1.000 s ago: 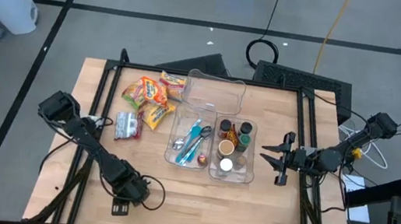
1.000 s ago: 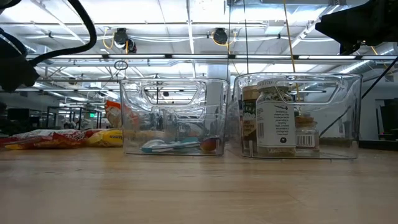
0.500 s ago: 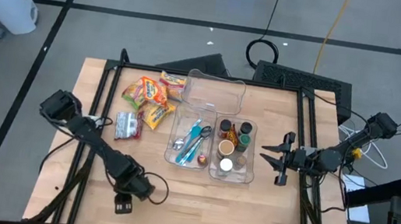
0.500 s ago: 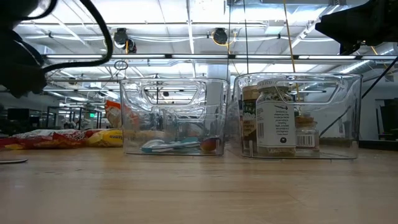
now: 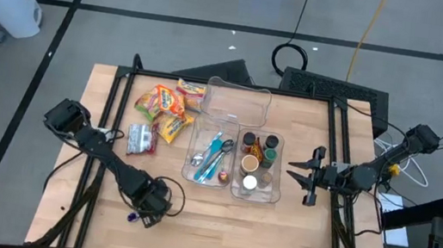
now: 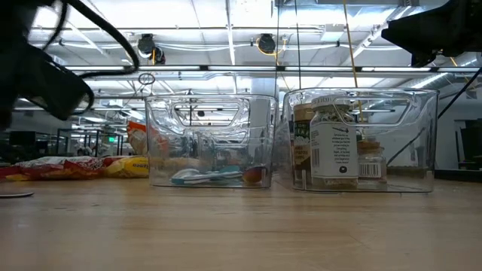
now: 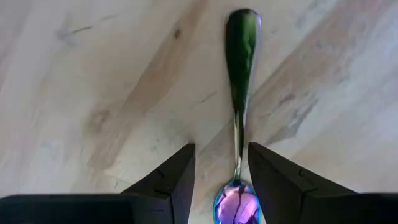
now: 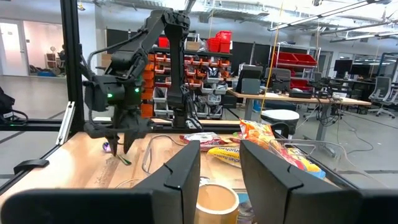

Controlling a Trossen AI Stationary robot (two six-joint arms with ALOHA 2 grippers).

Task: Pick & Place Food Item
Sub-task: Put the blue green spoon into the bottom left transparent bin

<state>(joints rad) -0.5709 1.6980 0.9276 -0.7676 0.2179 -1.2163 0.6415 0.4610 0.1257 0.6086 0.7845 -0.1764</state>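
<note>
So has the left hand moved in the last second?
Yes. In the high view the left hand has swung toward the bins, now over a spoon.

**Left arm swings inward over a spoon**

The left gripper (image 5: 142, 215) has moved from the near edge of the tabletop (image 5: 216, 228) toward its middle. An iridescent spoon (image 7: 239, 106) now lies between its parted fingers (image 7: 177, 180), handle pointing away beyond the fingertips.

We count three clear bins (image 5: 236, 100), one iridescent spoon (image 7: 239, 106) lying on the tabletop (image 5: 217, 219), four snack packets (image 5: 164, 103), and two robot arms (image 5: 104, 155).
</note>
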